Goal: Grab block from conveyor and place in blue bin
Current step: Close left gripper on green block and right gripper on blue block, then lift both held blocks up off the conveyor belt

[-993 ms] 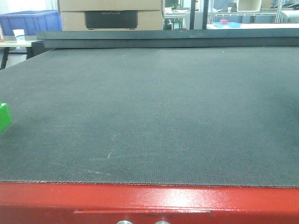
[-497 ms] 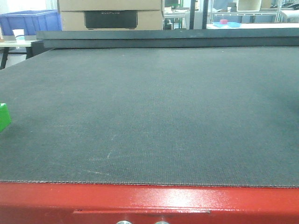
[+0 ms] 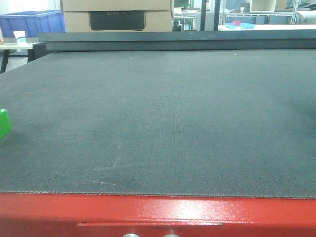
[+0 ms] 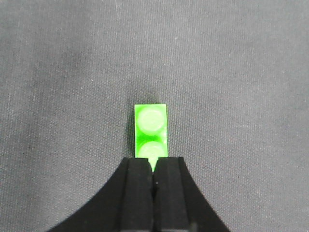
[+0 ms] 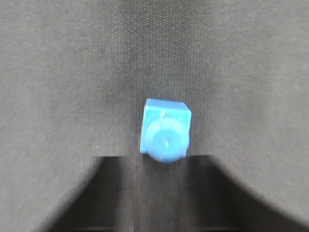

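The green block (image 4: 151,128), with two studs on top, lies on the dark grey conveyor belt (image 4: 72,72). My left gripper (image 4: 153,162) is shut, its black fingertips (image 4: 137,169) over the block's near end, with a sliver of green showing between the tips. In the front view the block (image 3: 4,123) sits cut off at the belt's far left edge (image 3: 158,113), and no gripper shows. The blue bin (image 3: 34,22) stands beyond the belt at the back left. My right gripper (image 5: 154,169) is a blurred dark shape just below a blue block (image 5: 165,130).
The conveyor's red frame (image 3: 158,212) runs along the front edge. A cardboard box (image 3: 117,15) stands behind the belt's far end, beside the bin. Tables with small items stand at the back right (image 3: 242,24).
The green block is still in the same place at the frame edge. Nothing has visibly changed.
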Controlling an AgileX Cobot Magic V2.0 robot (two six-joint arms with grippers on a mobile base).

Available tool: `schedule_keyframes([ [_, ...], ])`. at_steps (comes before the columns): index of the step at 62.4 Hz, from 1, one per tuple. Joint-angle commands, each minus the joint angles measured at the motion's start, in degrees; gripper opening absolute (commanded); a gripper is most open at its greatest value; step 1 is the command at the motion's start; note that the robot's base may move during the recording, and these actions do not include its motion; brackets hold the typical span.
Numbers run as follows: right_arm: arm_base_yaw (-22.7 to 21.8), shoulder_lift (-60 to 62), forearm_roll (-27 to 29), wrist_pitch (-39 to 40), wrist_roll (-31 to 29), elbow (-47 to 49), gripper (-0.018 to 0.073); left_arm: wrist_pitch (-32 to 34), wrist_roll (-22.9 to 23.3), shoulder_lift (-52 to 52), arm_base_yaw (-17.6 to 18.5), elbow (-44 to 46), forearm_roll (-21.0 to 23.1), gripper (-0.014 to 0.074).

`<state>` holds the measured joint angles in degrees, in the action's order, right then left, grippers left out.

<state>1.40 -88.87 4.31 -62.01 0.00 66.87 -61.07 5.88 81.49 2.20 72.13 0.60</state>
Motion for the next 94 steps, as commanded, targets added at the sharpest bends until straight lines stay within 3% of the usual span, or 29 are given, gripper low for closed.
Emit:
schedule_keyframes([
  [1, -0.3, -2.0, 0.6, 0.8, 0.0, -0.1, 0.0368, -0.1, 0.3, 0.0, -0.2, 0.4, 0.2, -0.0111],
  [45, -2.3, -10.5, 1.0, 4.6, 0.0, -0.1, 0.0374, 0.0, 0.3, -0.1, -0.2, 0.4, 0.2, -0.0111],
  [60, -2.3, -10.5, 1.0, 3.4, 0.0, -0.2, 0.0215, 0.0, 0.3, -0.1, -0.2, 0.4, 0.2, -0.0111],
  [66, -2.3, -10.5, 1.0, 2.4, 0.0, -0.2, 0.0074, -0.3, 0.3, -0.1, -0.2, 0.4, 0.3, -0.0111],
  [72, -2.3, -10.1, 1.0, 1.9, 0.0, -0.2, -0.0162, -2.0, 0.3, 0.1, -0.2, 0.8, 0.3, -0.0111],
  [86, -2.3, -4.9, 2.0, 1.8, 0.0, -0.2, -0.0168, -6.5, 1.1, 0.6, 1.3, 4.7, 0.0, -0.0111],
  [94, -2.3, -1.7, 3.4, 2.4, 0.0, -0.2, -0.0168, -4.6, 5.1, 1.9, 3.1, 4.9, -3.8, -0.0111],
])
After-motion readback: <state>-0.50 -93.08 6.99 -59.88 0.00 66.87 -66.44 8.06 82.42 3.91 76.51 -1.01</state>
